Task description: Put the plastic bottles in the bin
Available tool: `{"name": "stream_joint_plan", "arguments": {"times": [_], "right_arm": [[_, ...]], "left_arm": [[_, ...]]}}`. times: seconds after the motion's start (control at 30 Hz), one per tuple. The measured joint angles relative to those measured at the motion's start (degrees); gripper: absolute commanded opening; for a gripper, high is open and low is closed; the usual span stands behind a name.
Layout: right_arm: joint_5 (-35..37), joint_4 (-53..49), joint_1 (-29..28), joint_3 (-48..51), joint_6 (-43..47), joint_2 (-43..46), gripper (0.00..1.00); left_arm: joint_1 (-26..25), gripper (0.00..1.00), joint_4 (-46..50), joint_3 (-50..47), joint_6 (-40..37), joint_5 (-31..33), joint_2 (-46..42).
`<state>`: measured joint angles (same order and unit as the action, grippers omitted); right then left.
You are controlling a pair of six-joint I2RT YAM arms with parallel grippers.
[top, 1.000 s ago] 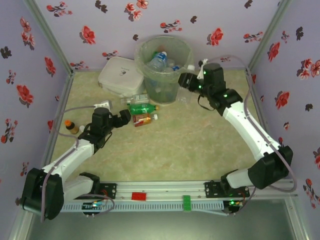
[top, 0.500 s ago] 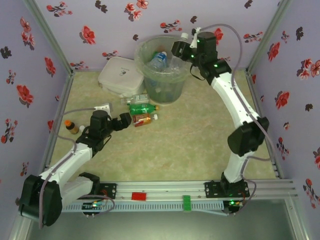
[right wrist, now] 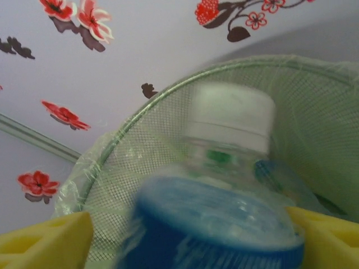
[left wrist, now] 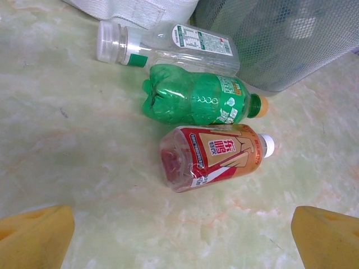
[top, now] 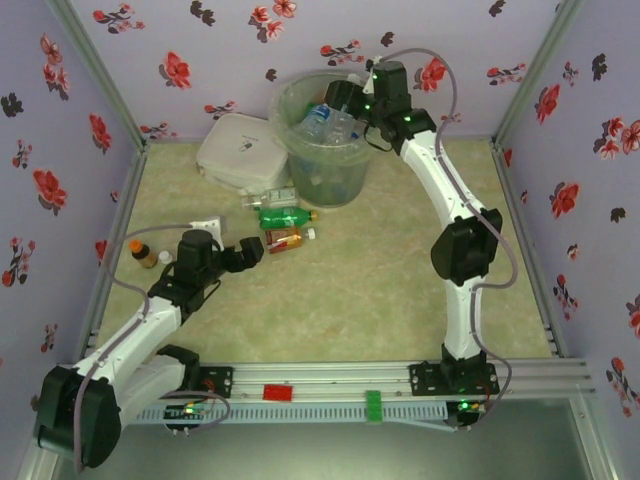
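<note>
Three plastic bottles lie in front of the bin point(top: 330, 180): a clear one point(left wrist: 168, 45), a green one point(left wrist: 196, 101) and an orange-red one point(left wrist: 210, 157). My left gripper point(left wrist: 182, 235) hovers open just short of the orange-red bottle point(top: 285, 240), touching nothing. My right gripper point(top: 338, 95) is above the bin's rim, jaws spread wide. A blurred clear bottle with a blue label point(right wrist: 224, 213) sits loose between its fingers, white cap pointing up. Several bottles lie inside the bin.
A flat white lidded container point(top: 240, 150) stands left of the bin. A small brown bottle with an orange cap point(top: 143, 252) stands near the left wall, and a white object point(top: 205, 211) lies behind my left gripper. Flowered walls close in three sides.
My right arm swung up from beside the bin to over its rim, carrying the blue-labelled bottle, and its jaws have just spread apart. The left arm edged slightly back.
</note>
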<state>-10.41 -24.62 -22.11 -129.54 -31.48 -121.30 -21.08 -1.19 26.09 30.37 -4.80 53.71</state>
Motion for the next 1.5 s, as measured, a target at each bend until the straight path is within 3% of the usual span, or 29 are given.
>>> {"name": "stream_joint_plan", "arguments": {"times": [0.2, 0.4, 0.8, 1.1, 1.27, 1.5], "right_arm": [[2.2, -3.0, 0.0, -5.9, 2.7, -0.1, 1.00], [4.2, -5.7, 0.0, -1.3, 6.9, 6.7, 1.00], [4.3, 3.4, -0.8, 48.0, 8.7, 40.6, 1.00], [5.3, 10.2, -2.6, 77.8, 3.2, 55.4, 1.00], [6.2, 17.4, -2.7, 87.4, -1.4, 58.3, 1.00], [6.1, 24.9, -2.7, 88.6, -4.0, 57.4, 1.00]], "left_arm": [[0.0, 1.00, -0.1, 0.1, -1.8, -1.5, 0.0], [0.0, 1.00, -0.8, 1.8, -3.3, -2.8, 1.1], [-0.3, 1.00, -3.0, 12.3, -6.6, -7.6, 15.1], [-3.8, 1.00, 1.2, 25.1, -13.9, -9.0, 29.5], [-5.0, 1.00, 6.2, 31.6, -17.5, -9.0, 36.6], [-7.0, 1.00, 10.8, 37.2, -19.7, -9.0, 43.1]]}}
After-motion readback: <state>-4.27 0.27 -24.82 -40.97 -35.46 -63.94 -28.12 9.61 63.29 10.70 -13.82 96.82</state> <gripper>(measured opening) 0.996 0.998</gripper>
